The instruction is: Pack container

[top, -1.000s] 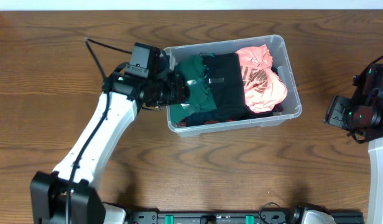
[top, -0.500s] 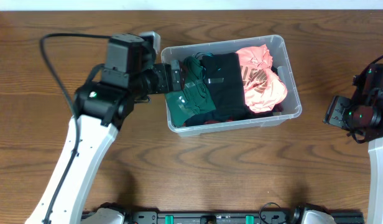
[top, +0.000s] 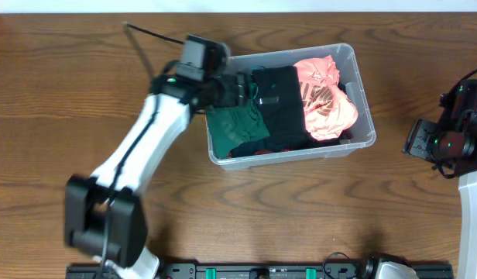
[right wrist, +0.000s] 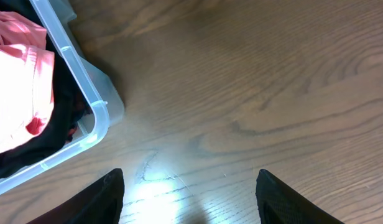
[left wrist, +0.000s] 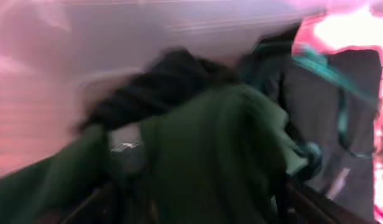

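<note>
Starting nearest the robot's bases, the wooden surface (top: 300, 217) shows no loose garment in the overhead view. I judge the packing close to done, with little left but tucking in and settling what is inside. Out to the right, well apart from the bin, the right end effector (right wrist: 191, 199) hangs over bare wood with its fingers spread and nothing between them. Farther in, the container (top: 293, 157) sits on the surface right of centre, toward the far edge, and is filled with clothing. A dark green garment (top: 235, 128) lies at its left end, a black garment (top: 281, 112) in the middle and a coral pink garment (top: 331, 116) at its right end, with a sliver of red cloth (top: 258, 153) low against the front wall. The left end effector (top: 242, 85) reaches over the container's far left corner, on or just above the dark green garment. The left wrist view is heavily blurred, but the end effector is spread and does not grip cloth. No brand or writing is readable: the coral pink garment carries a darker print (top: 317, 94) and the black one a small pale mark (top: 267, 99), both too small to read.
</note>
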{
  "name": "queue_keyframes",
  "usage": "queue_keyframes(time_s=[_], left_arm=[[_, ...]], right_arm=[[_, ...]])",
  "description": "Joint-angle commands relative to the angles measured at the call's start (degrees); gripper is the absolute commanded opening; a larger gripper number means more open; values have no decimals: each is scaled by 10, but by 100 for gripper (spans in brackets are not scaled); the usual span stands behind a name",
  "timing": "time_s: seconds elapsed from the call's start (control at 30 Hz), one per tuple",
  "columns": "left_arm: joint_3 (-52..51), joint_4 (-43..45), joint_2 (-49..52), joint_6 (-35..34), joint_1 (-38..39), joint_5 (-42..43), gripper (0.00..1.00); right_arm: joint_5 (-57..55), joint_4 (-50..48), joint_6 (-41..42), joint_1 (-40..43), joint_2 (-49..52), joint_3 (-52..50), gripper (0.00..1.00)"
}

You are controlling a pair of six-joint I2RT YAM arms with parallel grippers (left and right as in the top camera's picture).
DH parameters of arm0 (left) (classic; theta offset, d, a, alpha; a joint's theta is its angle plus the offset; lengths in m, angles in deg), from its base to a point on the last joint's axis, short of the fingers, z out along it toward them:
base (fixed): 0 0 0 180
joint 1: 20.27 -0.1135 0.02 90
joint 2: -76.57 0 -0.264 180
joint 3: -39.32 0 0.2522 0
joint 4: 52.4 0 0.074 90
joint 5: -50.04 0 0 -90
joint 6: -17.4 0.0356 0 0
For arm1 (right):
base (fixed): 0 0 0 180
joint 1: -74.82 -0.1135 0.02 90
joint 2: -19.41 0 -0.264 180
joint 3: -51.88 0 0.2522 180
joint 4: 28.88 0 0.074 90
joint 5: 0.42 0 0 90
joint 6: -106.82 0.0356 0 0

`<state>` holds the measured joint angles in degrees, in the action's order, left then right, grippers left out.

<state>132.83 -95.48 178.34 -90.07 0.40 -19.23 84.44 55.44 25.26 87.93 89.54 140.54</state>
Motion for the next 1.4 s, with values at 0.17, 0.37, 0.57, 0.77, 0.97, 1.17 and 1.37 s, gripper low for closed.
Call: queue_keyframes(time_s=[0.17, 0.37, 0.57, 0.77, 0.97, 1.17, 1.37], left_arm=[[-1, -2, 64, 44, 55, 33, 84], [-1, -8, 54, 44, 36, 17, 95], [-1, -20, -22, 79, 37, -23, 98], [-1, -13, -105, 127, 71, -91, 98], [-1, 19, -83, 143, 99, -99, 98], [-1, 73, 7, 145, 107, -99, 98], [-1, 82, 106, 142, 107, -98, 98]], right_arm=[[-4, 0, -8, 8, 0, 3, 66], [-4, 0, -8, 8, 0, 3, 66], [-4, -1, -8, 8, 0, 3, 66], [-4, -1, -8, 8, 0, 3, 66], [-4, -1, -8, 8, 0, 3, 66], [-4, -1, -8, 8, 0, 3, 66], [-4, 0, -8, 8, 0, 3, 66]])
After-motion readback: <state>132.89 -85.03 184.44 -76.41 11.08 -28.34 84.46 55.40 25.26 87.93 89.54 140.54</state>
